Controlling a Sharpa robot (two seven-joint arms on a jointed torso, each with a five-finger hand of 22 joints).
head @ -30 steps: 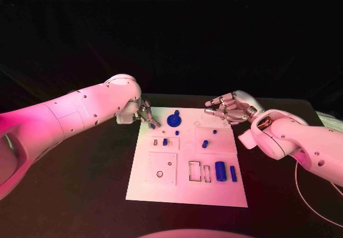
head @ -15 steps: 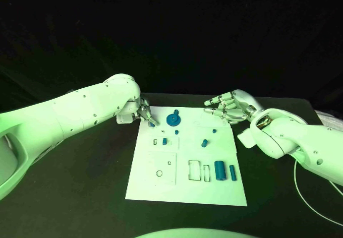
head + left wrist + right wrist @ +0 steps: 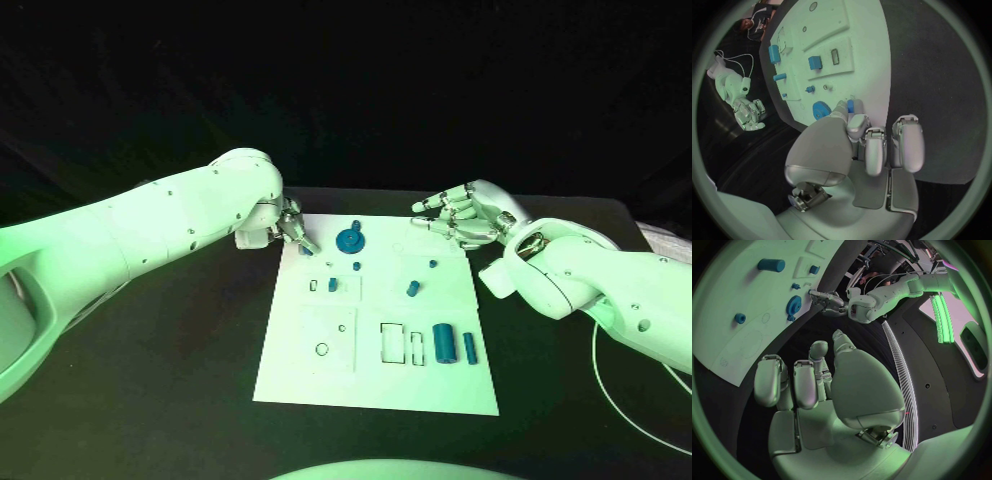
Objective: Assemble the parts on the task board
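On the bench (image 3: 173, 380) lies the stiff white board (image 3: 378, 380), blue parts scattered on it. Left hand (image 3: 289, 232) pinches a small peg (image 3: 850, 105) at the far-left corner: light, slippery, best held by its sides. Right hand (image 3: 464, 217) hangs empty, fingers apart.

Surface (image 3: 159, 400) — black, matte | lying directly on it: white task board (image 3: 378, 385) — flat, at centre, long side running away from robot

I see green light washing my arms and the task board (image 3: 378, 330). Beyond is darkness. Wrist views bend strongly at their rims.
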